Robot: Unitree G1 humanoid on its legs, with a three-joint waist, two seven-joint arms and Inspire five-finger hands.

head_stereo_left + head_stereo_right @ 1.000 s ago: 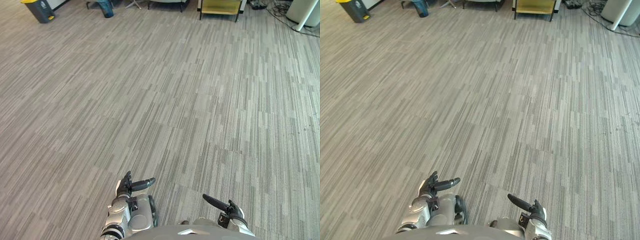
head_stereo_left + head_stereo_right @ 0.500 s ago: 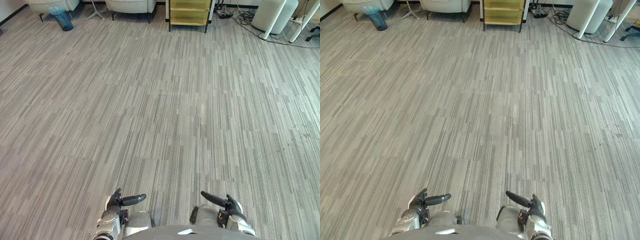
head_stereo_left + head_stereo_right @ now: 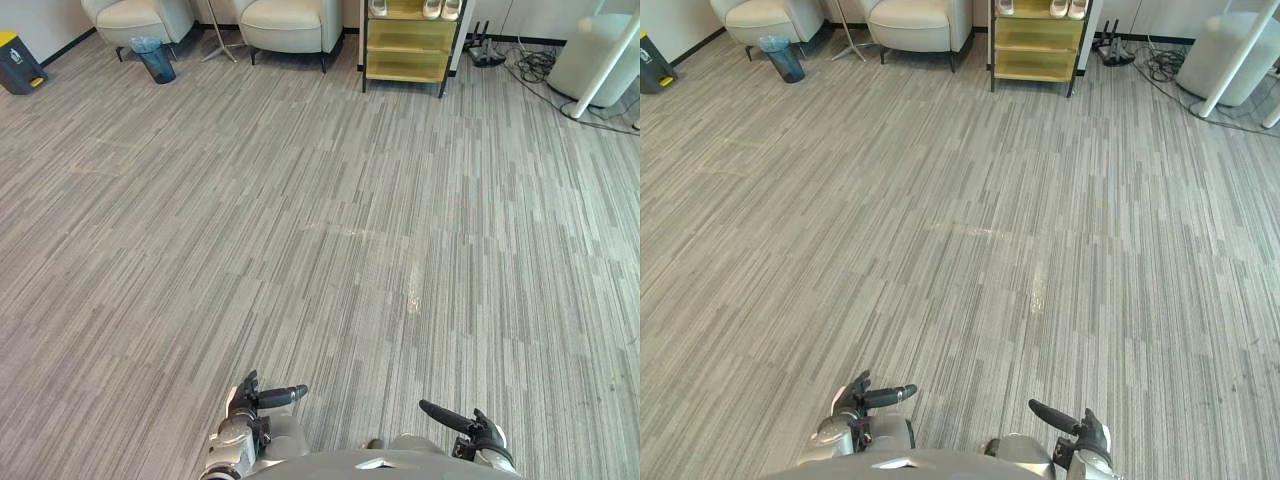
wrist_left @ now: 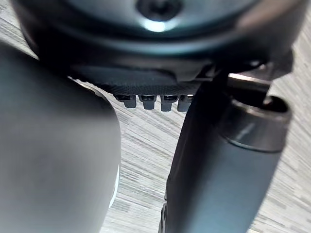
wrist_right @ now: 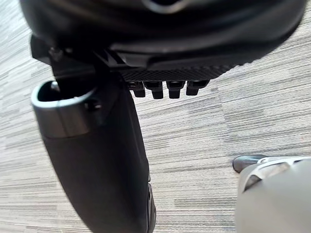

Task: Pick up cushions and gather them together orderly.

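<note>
Grey carpet (image 3: 320, 250) spreads beneath left hand (image 3: 246, 402) and right hand (image 3: 484, 436), fingers relaxed, holding nothing.

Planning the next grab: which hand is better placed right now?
Neither yet: left hand and right hand both hang low above the floor; armchairs stand far ahead, slightly left, likely beyond reach.

Grey striped carpet tiles (image 3: 330, 230) cover the whole floor, with a pale streak (image 3: 413, 290) near the middle. Along the far wall stand two cream armchairs (image 3: 290, 22) (image 3: 135, 15), with a thin lamp stand (image 3: 215, 45) between them. To their right is a yellow shelf unit (image 3: 405, 50). A blue bin (image 3: 155, 60) and a dark bin with a yellow lid (image 3: 18, 62) sit on the left. On the right, cables (image 3: 530, 65) trail beside a white rounded base (image 3: 590, 55)
</note>
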